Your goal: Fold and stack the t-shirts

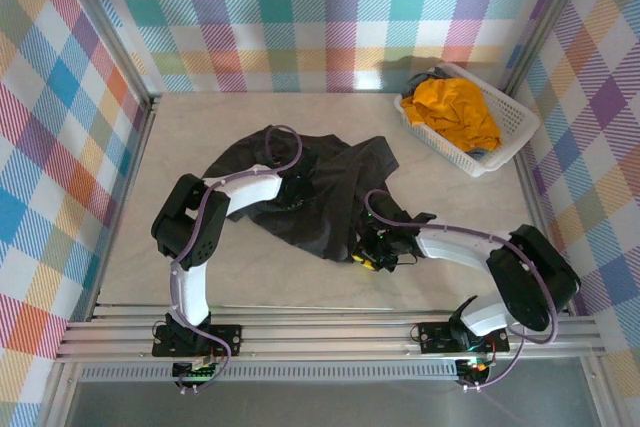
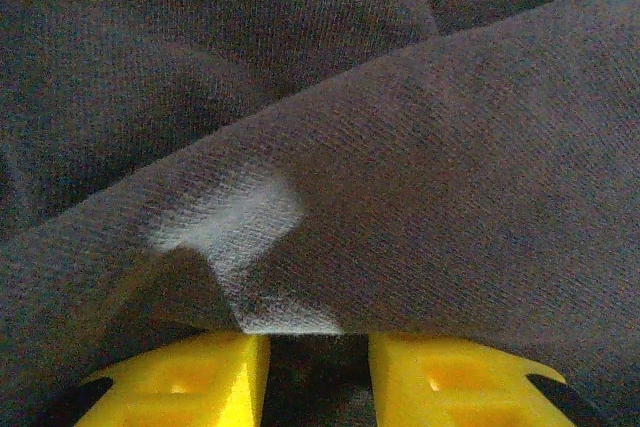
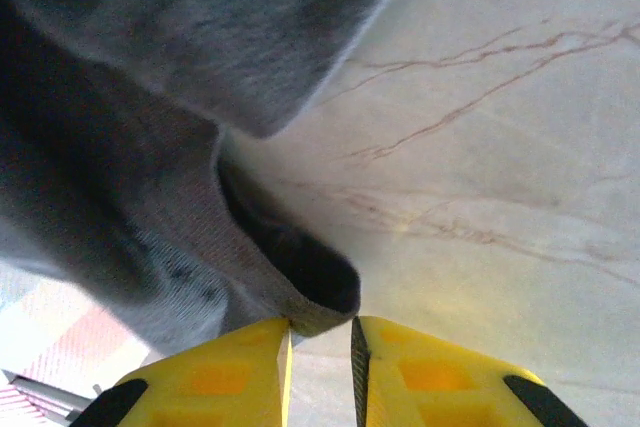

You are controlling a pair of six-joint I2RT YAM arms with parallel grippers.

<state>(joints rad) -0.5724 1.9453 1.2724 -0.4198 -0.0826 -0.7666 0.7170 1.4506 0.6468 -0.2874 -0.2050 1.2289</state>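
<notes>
On the table [image 1: 200,127], left pincer [image 2: 315,347] and right pincer [image 3: 320,332] are each part open at the charcoal t-shirt [image 1: 330,197]; best spread evenly, flat.

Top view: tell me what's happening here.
Both arms are working on the grey shirt, which lies crumpled, not yet folded, in the middle of the table. The right end effector is about to pinch its hem at the near edge. The left end effector is buried in the cloth further back; it is not gripping yet. The orange shirt sits in the white basket at the far right corner.
</notes>
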